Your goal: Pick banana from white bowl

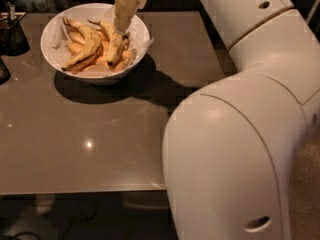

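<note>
Gripper reaching down into the white bowl at the far left of the surface.

The gripper (122,29) hangs over the right half of the white bowl (55,29), its tip down at the upper end of the banana (114,49); whether the jaws are open, closed or gripping cannot be told. The banana lies in the bowl, right of centre, running from far to near. A second speckled banana (86,48) lies to its left, and pale orange-yellow pieces (75,36) lie beside and under both. The bowl rests on the brown surface (100,134) and casts a dark shadow to its near right. A dark wire container (12,34) stands at the left edge. The robot's pale arm (235,144) fills the near right.
</note>
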Controlling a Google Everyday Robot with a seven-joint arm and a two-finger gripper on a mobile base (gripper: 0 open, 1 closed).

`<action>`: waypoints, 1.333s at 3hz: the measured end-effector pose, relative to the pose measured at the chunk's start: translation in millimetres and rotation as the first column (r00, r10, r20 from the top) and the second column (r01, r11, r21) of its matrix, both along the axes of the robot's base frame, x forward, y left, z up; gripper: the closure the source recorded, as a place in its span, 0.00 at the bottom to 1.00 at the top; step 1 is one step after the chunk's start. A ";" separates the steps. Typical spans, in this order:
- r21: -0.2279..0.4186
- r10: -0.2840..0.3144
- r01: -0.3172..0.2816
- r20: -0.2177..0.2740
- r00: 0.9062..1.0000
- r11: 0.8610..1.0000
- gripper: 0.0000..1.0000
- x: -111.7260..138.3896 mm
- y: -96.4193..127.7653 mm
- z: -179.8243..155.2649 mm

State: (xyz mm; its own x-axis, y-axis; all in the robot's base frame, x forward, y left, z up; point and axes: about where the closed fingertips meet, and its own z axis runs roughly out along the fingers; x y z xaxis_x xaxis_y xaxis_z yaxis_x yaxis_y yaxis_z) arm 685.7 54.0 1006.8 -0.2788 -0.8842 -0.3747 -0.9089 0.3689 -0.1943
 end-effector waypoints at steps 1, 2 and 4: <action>-0.012 -0.023 0.022 -0.020 1.000 1.000 0.37 12.0 5.8 -10.1; -0.021 -0.022 0.021 -0.026 0.999 1.000 0.39 22.6 17.5 -18.9; -0.054 0.025 -0.026 -0.025 0.999 0.998 0.37 33.3 47.6 -31.8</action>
